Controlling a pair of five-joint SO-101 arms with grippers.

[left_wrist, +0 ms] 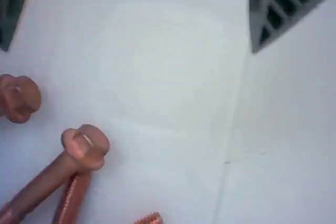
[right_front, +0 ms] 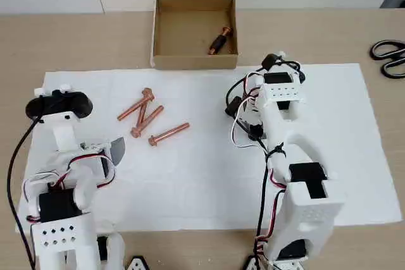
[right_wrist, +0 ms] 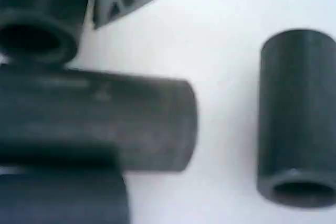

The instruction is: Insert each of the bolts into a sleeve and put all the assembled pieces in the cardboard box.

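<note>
So far, judging from the high view, one assembled piece (right_front: pixel 220 40) lies in the cardboard box (right_front: pixel 154 30). Four bolts (right_front: pixel 147 120) lie loose on the white paper (right_front: pixel 190 181), so most of the job looks left to do. The left gripper (right_front: pixel 112 151) sits low over the paper. The bolts lie just ahead of it, between it and the box, which is well beyond. The right arm (right_front: pixel 281 102) points toward the box's near wall, with the bolts well off to its side.

From the left wrist, that gripper's jaws stand wide apart with bare paper between them, so it holds nothing. The nearest bolt head (left_wrist: pixel 84 144) lies close by but outside the gap, off toward one jaw, with a second head just beside it.

From the right wrist, the right gripper (right_wrist: pixel 113 3) hovers close over the dark sleeves (right_wrist: pixel 105 121). Three are bunched together next to it. A lone sleeve (right_wrist: pixel 296 114) sits a little apart from them. Whether this gripper is open or closed cannot be told, and no sleeve can be seen in its grasp. None of these sleeves has a bolt in it yet.
</note>
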